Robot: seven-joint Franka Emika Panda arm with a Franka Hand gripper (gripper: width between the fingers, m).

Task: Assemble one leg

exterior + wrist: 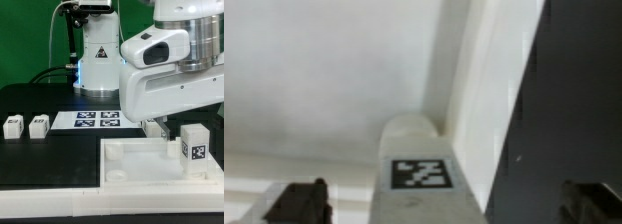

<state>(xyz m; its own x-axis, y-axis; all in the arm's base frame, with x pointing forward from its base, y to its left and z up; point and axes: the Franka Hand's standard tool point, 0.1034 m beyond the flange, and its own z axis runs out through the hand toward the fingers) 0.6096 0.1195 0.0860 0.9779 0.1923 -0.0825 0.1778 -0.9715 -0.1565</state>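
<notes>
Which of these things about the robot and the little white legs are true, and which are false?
1. A leg stands upright on the tray. True.
2. Three more legs sit on the table, off the tray. True.
3. The gripper is shut on a leg. False: it is open, and in the wrist view its fingers stand apart from the leg on both sides.
4. The marker board lies on the tray. False: it lies on the table, behind the tray.
</notes>
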